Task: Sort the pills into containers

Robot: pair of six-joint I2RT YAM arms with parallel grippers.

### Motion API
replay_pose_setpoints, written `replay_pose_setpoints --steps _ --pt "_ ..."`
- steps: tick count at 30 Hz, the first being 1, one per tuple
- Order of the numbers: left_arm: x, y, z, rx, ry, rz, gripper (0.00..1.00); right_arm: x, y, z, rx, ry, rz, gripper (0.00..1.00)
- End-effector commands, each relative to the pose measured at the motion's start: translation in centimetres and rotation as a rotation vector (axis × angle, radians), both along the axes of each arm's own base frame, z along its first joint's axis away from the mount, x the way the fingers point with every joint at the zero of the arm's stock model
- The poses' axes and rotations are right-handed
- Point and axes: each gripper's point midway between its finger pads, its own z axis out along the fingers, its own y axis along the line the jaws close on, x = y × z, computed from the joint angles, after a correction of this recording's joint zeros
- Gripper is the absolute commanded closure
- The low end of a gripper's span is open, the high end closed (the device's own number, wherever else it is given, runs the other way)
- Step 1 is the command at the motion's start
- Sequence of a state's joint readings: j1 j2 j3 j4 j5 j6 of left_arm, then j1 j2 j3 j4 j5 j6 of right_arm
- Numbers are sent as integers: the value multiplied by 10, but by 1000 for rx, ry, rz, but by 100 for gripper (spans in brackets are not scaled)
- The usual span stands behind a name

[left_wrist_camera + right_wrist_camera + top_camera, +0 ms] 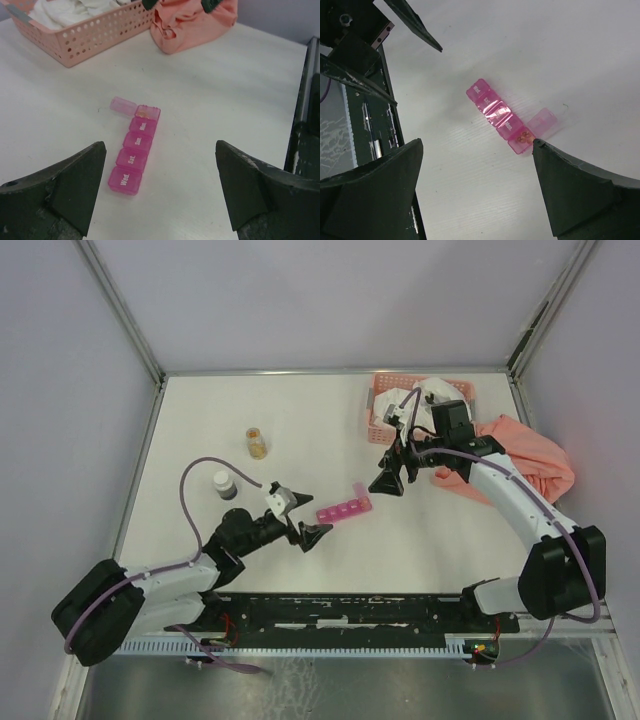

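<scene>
The magenta-pink pill organizer strip [345, 509] lies on the white table between my two grippers. Its end compartment has the lid flipped open, and several orange pills [523, 137] lie inside it. The other compartments are shut; the left wrist view [133, 156] shows labels Wed, Sat, Sun, Mon. My left gripper [303, 523] is open and empty, just left of the strip. My right gripper [391, 477] is open and empty, above and right of the open end. An amber bottle of pills [256, 442] stands at the far left.
A salmon-orange lattice basket [385, 420] with white cloth stands at the back right, with an orange cloth [535, 455] beside it. A small white-capped dark bottle [225, 485] stands near the left arm. A black rail [350, 612] runs along the near edge.
</scene>
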State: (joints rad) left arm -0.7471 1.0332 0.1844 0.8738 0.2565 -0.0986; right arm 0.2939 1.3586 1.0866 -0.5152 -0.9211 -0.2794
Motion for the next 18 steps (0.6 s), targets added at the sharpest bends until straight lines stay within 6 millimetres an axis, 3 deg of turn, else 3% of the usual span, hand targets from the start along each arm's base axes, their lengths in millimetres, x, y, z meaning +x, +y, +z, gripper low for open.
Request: replay_pose_setpoints --steps 1,6,10,14,18 --pt "-6 -17 4 90 -210 -125 3 10 -7 5 -38 -7 -14 1" --pt "-5 -25 -28 226 -214 -188 2 13 -11 -2 -68 -8 -17 1" --pt "2 -20 -43 277 -274 -155 0 16 -13 -9 -92 8 -21 1" --pt "4 -30 -60 321 -274 -199 1 17 -14 -16 -107 30 -23 1" --pt "19 -32 -73 360 -262 -156 1 18 -15 -16 -116 36 -24 1"
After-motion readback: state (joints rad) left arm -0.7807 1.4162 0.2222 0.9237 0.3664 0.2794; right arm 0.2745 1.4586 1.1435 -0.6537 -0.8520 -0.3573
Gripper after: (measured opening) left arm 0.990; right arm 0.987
